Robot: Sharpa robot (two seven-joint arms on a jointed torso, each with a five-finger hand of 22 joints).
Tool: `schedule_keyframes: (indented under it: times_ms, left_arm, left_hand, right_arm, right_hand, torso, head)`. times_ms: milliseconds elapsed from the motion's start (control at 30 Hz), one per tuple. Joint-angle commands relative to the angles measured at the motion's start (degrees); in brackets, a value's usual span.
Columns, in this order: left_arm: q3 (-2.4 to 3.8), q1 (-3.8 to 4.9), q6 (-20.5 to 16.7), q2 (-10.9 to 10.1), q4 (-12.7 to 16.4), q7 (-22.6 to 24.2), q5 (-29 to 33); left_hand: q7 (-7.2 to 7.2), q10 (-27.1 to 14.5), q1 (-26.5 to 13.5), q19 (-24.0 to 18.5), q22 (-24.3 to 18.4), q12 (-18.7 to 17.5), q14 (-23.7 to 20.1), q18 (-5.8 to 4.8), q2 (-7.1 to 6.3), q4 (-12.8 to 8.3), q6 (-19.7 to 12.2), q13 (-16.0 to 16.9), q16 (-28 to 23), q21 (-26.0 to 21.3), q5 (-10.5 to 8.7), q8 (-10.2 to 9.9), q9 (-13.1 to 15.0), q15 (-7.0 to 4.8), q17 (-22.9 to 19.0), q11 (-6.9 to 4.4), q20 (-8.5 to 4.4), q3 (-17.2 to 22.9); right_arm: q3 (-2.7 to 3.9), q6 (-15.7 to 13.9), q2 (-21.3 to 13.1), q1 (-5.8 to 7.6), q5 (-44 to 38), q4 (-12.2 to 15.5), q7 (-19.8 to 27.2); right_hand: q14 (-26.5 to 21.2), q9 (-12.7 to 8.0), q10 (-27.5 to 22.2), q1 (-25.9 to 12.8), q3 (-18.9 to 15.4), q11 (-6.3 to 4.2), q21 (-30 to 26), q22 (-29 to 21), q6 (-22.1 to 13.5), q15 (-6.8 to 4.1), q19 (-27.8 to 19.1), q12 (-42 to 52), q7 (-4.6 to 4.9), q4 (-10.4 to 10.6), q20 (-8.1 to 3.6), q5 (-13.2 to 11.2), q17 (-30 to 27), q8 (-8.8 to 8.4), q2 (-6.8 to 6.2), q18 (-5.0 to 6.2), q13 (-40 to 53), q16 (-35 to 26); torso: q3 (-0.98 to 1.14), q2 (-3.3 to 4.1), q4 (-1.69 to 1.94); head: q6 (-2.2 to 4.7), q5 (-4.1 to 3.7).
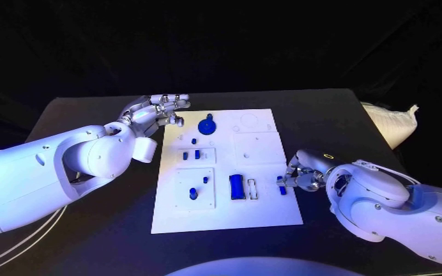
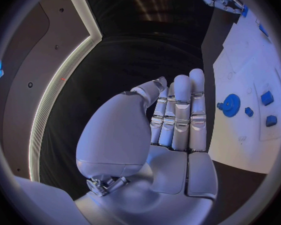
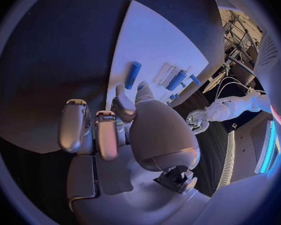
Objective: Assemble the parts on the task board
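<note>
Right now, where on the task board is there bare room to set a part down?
The task board is bare along its near edge and far right corner. Crowded: the left column around the blue gear, and the near right edge where the right robot hand works.

The left arm (image 1: pixel 55 174) and the right arm (image 1: pixel 387 202) are white, round and smooth. Each ends in a shiny silver hand, the left hand (image 1: pixel 156 111) and the right hand (image 1: pixel 299 177). Thin pale cables (image 1: pixel 23 241) hang under the left arm.
</note>
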Motion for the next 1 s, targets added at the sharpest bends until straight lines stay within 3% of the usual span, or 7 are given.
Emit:
schedule_keyframes:
  times_ms: [33,267,400,433,533,767,1000]
  left_arm:
    - [0.03,-0.04,0.8,0.0,0.1,0.5,-0.2]
    - [0.03,-0.08,0.9,0.0,0.1,0.5,-0.2]
    - [0.03,-0.08,1.0,0.0,0.1,0.5,-0.2]
    - [0.03,-0.09,1.0,0.0,0.1,0.5,-0.2]
    - [0.03,-0.09,1.0,0.0,0.1,0.5,-0.2]
    - [0.02,-0.09,1.0,-0.1,0.1,0.4,-0.2]
    - [0.00,-0.09,1.0,-0.2,0.2,0.4,-0.3]
  left_hand:
    - [-0.01,-0.3,-0.1,0.2,-0.1,0.2,-0.1,0.65,0.33,-0.3,-0.4,-0.1,0.2,-0.3,0.36,0.2,-0.1,-0.26,-0.1,-0.09,-0.28,-0.1]
    - [-0.01,-0.3,-0.1,0.2,-0.1,0.2,-0.1,0.65,0.33,-0.3,-0.4,-0.1,0.2,-0.3,0.36,0.2,-0.1,-0.26,-0.1,-0.09,-0.28,-0.1]
    - [-0.01,-0.3,-0.1,0.2,-0.1,0.2,-0.1,0.65,0.33,-0.3,-0.4,-0.1,0.2,-0.3,0.36,0.2,-0.1,-0.26,-0.1,-0.09,-0.28,-0.1]
    - [-0.01,-0.3,-0.1,0.2,-0.1,0.2,-0.1,0.65,0.33,-0.3,-0.4,-0.1,0.2,-0.3,0.36,0.2,-0.1,-0.26,-0.1,-0.09,-0.28,-0.1]
    - [-0.01,-0.3,-0.1,0.2,-0.1,0.2,-0.1,0.65,0.33,-0.3,-0.4,-0.1,0.2,-0.3,0.36,0.2,-0.1,-0.26,-0.1,-0.09,-0.28,-0.1]
    - [-0.01,-0.3,-0.1,0.2,-0.1,0.2,-0.1,0.65,0.33,-0.3,-0.4,-0.1,0.2,-0.3,0.36,0.2,-0.1,-0.26,-0.1,-0.09,-0.28,-0.1]
    - [-0.01,-0.4,-0.1,0.2,-0.1,0.3,-0.1,0.65,0.35,-0.4,-0.4,-0.1,0.3,-0.3,0.36,0.3,-0.1,-0.25,-0.1,-0.08,-0.28,-0.2]
  right_arm:
    - [-0.01,2.7,0.5,-0.28,-1.6,-0.1,-1.3]
    - [-0.01,3.0,1.2,-0.47,-2.7,-0.4,-1.3]
    - [-0.01,4.0,1.8,-0.60,-4.7,-0.7,-1.6]
    - [-0.02,4.5,2.0,-0.67,-5.3,-0.9,-1.7]
    - [-0.03,6.2,2.6,-0.91,-7.4,-1.4,-2.6]
    - [-0.17,9.1,4.4,-1.86,-12.3,-2.7,-3.5]
    - [-0.24,10.7,5.4,-2.71,-14.5,-3.1,-3.8]
  right_hand:
    - [4.2,0.1,0.0,-0.5,-0.1,-0.33,0.0,0.0,0.5,-0.03,-0.3,-0.3,0.11,0.6,0.12,0.8,4.9,0.26,-0.37,-0.35,0.1,0.1]
    - [4.2,0.2,0.0,-0.2,-0.1,-0.37,0.0,-0.1,0.5,-0.06,-0.3,-0.3,0.06,0.5,0.09,1.1,5.0,0.24,-0.52,-0.34,0.1,0.1]
    - [4.2,0.3,-0.1,2.8,1.0,-0.53,0.0,0.0,0.5,-0.22,-0.3,-0.6,-0.04,-1.0,-0.03,0.6,5.1,0.15,-0.34,-0.35,0.1,0.2]
    - [4.2,0.3,-0.2,4.1,1.5,-0.56,0.0,0.0,0.5,-0.28,-0.3,-0.7,-0.05,-1.7,-0.08,-0.6,5.2,0.11,-0.24,-0.35,0.1,0.2]
    - [4.3,0.3,-0.4,8.7,3.7,-0.52,-0.2,-0.1,0.3,-0.31,-0.5,-1.0,0.14,-4.4,-0.22,-8.7,5.8,-0.21,-0.40,-0.35,0.1,0.5]
    - [4.5,0.1,-0.7,12.6,6.2,-0.39,-0.1,0.1,0.4,-0.13,-0.4,-1.1,0.30,-7.1,-0.09,-8.9,6.9,-0.72,-0.66,-0.39,0.3,1.0]
    - [4.5,-0.1,-0.9,13.6,7.7,-0.35,-0.1,0.2,0.7,-0.06,-0.4,-1.3,0.38,-7.9,-0.03,-8.7,6.9,-1.11,-0.19,-0.41,0.2,1.0]
  torso:
    - [-0.09,-0.01,-0.06]
    - [-0.14,-0.02,0.03]
    - [-0.13,-0.02,0.02]
    - [-0.12,0.00,0.05]
    - [-0.11,-0.02,0.09]
    - [-0.13,-0.06,0.06]
    - [-0.12,-0.08,-0.08]
  head:
    - [-0.09,0.14]
    - [-0.09,0.29]
    - [-0.19,0.48]
    - [-0.16,0.52]
    - [-0.23,0.67]
    - [-0.37,1.00]
    - [-0.46,1.25]
